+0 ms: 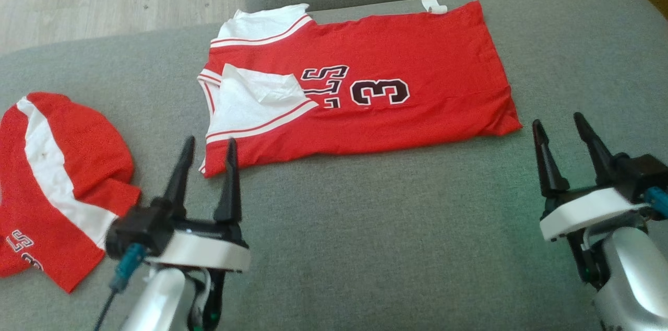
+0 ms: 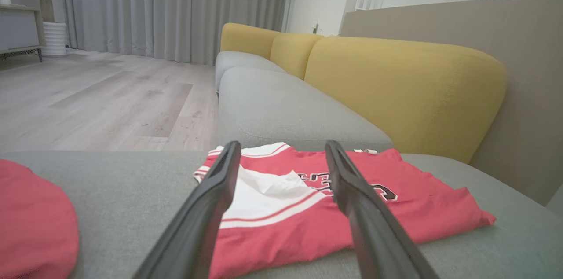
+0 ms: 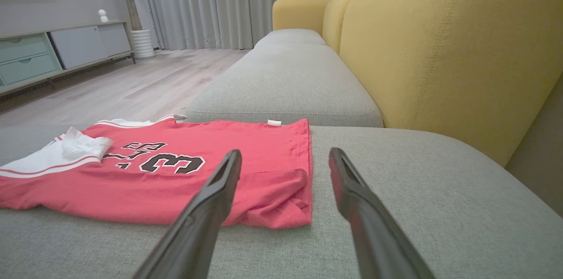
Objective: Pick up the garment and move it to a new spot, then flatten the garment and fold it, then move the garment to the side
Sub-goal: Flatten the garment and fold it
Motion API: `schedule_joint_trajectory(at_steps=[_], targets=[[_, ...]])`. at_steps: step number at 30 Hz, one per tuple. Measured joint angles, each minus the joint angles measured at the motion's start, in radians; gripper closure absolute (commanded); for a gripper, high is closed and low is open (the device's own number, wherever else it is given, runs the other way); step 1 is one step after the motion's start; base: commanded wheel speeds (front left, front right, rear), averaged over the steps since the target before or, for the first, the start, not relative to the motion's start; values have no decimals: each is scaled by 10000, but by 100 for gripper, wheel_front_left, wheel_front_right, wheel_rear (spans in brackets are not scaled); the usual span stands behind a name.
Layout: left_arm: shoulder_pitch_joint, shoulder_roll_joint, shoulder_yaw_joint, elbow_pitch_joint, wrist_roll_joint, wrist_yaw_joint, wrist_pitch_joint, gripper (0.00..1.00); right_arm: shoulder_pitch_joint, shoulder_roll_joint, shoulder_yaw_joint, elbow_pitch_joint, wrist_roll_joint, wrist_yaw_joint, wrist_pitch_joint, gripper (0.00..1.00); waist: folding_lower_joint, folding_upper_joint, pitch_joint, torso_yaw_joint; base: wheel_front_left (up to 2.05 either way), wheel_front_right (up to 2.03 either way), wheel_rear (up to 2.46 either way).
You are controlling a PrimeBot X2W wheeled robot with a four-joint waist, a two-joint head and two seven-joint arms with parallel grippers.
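Both released, empty, left end effector (image 1: pixel 210 139) beside jersey (image 1: pixel 417 54), right end effector (image 1: pixel 557 118) near its hem.

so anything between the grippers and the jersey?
Nothing visible. Left gripper is at the collar end of the jersey, right gripper off its hem end, both open. Another red garment lies aside, left.

Grey sofa seat (image 1: pixel 365 247) with folded red jersey (image 1: pixel 433 49) and second red garment (image 1: pixel 83 148).
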Motion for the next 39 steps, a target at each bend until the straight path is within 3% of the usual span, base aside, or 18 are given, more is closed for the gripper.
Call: schedule_joint_trajectory(at_steps=[7, 10, 12, 18, 26, 30, 33, 34, 35, 36, 39], targets=[[112, -539, 642, 832, 884, -456, 0, 0, 101, 382, -259, -360, -575, 0, 0, 0, 3, 0, 81, -153, 0, 0, 0], [-62, -583, 732, 1628, 1072, -456, 0, 0, 90, 395, -274, -477, -635, 0, 0, 0, 3, 0, 179, -273, 0, 0, 0], [-337, -614, 848, 2259, 1195, -395, 0, 0, 41, 395, -282, -556, -652, 0, 0, 0, 4, 0, 270, -365, 0, 0, 0], [-1643, -594, 1087, 4251, 1406, 341, 408, 0, -359, 370, -234, -802, -658, 0, 6, 0, 5, 0, 623, -644, 0, 0, 0], [-2647, -577, 957, 6071, 1649, 711, 1511, 0, -602, 236, -309, -1099, -725, 0, 92, 0, 5, 0, 1017, -824, 0, 0, 0], [-3061, -598, 872, 6623, 1653, 662, 1739, 0, -748, 211, -305, -1233, -734, 0, 94, 0, 4, 0, 1114, -844, 0, 0, 0], [-3427, -623, 742, 7003, 1653, 337, 2207, 0, -895, 157, -380, -1333, -734, 0, 94, 0, 4, 0, 1151, -831, 0, 0, 0], [-3528, -640, 667, 7085, 1653, 217, 2336, 9, -949, 146, -405, -1344, -734, 0, 94, 0, 3, 0, 1152, -828, 0, 0, 0], [-3613, -642, 604, 7145, 1653, 105, 2424, 87, -973, 127, -424, -1369, -734, 0, 98, 0, 3, 0, 1150, -824, 0, 0, 0], [-3651, -648, 573, 7171, 1651, -13, 2454, 100, -976, 113, -443, -1390, -734, 0, 107, 0, 3, 0, 1146, -818, 0, 0, 0], [-3669, -744, 508, 7210, 1645, -167, 2313, 100, -977, 84, -516, -1388, -734, 0, 198, 0, 3, 0, 1119, -764, 0, 0, 0]])
